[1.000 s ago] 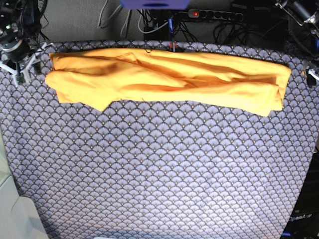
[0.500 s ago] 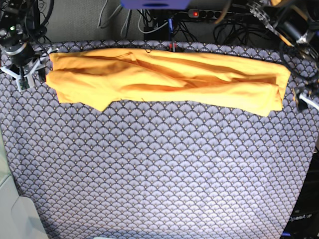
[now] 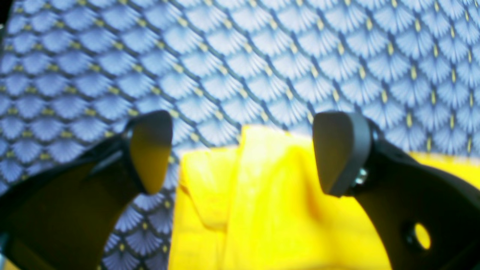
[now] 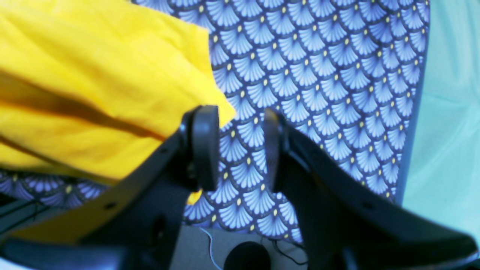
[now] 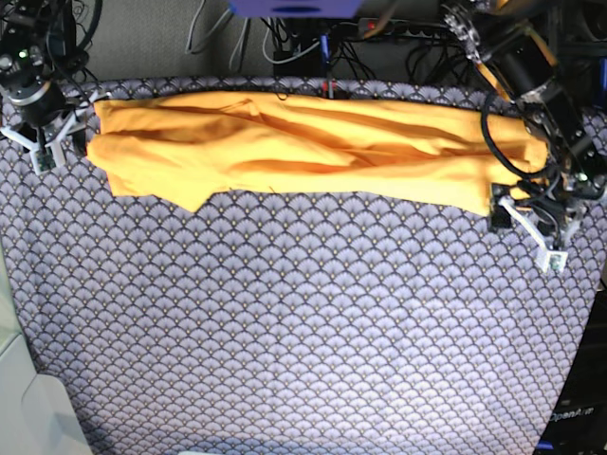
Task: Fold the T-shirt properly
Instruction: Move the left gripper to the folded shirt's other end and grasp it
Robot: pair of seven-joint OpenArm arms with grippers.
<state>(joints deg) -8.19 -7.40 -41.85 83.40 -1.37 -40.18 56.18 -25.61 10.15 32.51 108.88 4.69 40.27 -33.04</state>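
Lying as a long band along the far edge of the table cloth (image 5: 303, 332), the T-shirt (image 5: 313, 152) awaited crosswise folds; left gripper (image 3: 242, 153) gaped over one end, right gripper (image 4: 242, 148) part-open, empty.

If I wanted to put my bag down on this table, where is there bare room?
The wide stretch of patterned table cloth in front of the T-shirt is bare. It is crowded along the far edge, where the shirt spans nearly the full width, with the left gripper at one end and the right gripper at the other.

Lab: power strip (image 5: 398, 27), cables (image 5: 285, 43)
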